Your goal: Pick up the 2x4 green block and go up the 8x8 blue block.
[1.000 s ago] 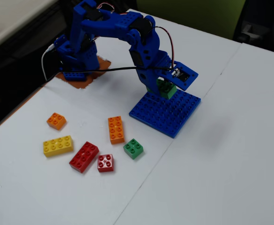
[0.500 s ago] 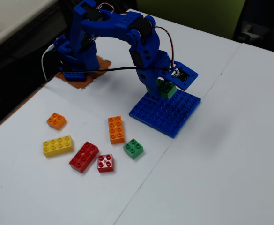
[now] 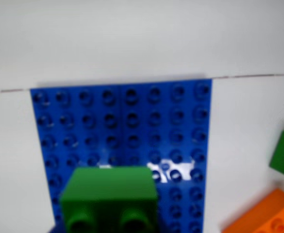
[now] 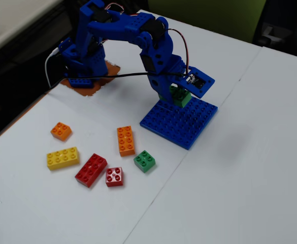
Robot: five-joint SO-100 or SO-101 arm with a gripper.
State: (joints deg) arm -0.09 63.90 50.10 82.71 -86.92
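The 2x4 green block fills the bottom of the wrist view, end-on, with two studs facing the camera. My blue gripper is shut on it; its fingers are barely visible. The 8x8 blue block lies flat on the white table behind and under the green block. In the fixed view my gripper holds the green block over the far corner of the blue baseplate. I cannot tell whether the block touches the plate or hangs just above it.
Loose bricks lie left of the plate in the fixed view: an orange 2x4, a small green brick, two red bricks, a yellow one and a small orange one. The arm's base stands at the back left.
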